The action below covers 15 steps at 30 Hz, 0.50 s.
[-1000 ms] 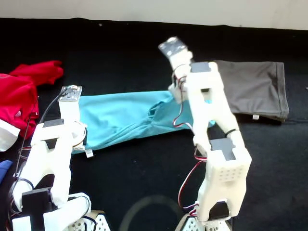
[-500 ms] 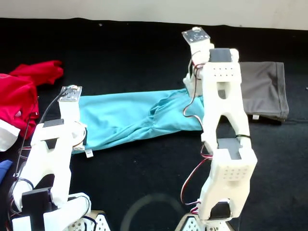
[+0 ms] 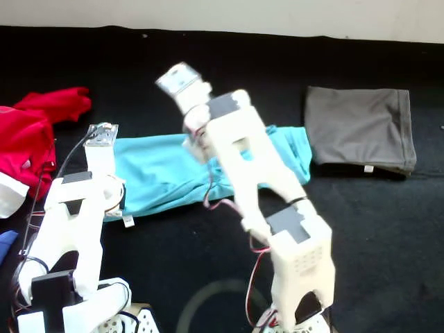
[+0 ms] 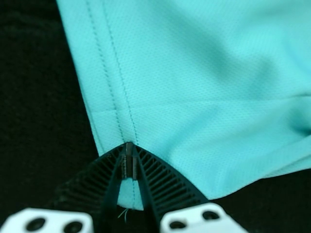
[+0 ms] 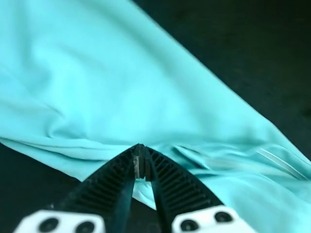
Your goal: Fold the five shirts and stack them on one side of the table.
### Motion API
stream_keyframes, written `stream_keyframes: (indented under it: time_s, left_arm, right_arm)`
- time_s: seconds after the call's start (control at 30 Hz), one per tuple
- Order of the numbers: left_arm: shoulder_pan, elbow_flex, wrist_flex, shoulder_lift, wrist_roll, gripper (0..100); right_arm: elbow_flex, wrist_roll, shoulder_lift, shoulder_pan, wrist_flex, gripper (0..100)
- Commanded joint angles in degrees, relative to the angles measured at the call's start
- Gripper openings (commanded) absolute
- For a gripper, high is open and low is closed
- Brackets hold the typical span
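**Left grip on the teal shirt**

Left wrist view. My left gripper is pinched tight on the teal shirt. The tips meet over the stitched hem, right at a corner of the cloth. A sliver of teal shows between the fingers behind the tips. From the bite the shirt spreads away mostly flat, with one soft crease further off. The black table runs along the hem side.

Right wrist view. My right gripper is shut too, but empty, above a folded edge of the same teal shirt. The cloth fans out beyond the tips, with low rumples below them. A pale strip lies along the fabric to one side. Black table shows past the far edge.

High view. The teal shirt lies as a long band across the middle of the table. My left arm sits at the band's left end. My right arm leans diagonally over to about the band's middle and hides part of it. The band's right end is bunched, just beside a grey shirt folded flat on the right side; I cannot tell whether they touch. A red shirt is heaped at the left edge, near the teal end but apart from it.
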Motion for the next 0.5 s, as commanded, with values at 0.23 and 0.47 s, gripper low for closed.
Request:
stream_keyframes:
  time_s: [0.23,0.47]
  left_arm:
    - [-0.57,0.22,-0.44,0.31,0.09,1]
    - [-0.57,0.22,-0.44,0.31,0.09,1]
  right_arm:
    - [13.85,-0.53,-0.31,-1.63,-12.44,0.7]
    - [14.64,-0.18,-0.84,-1.80,-1.36,0.7]
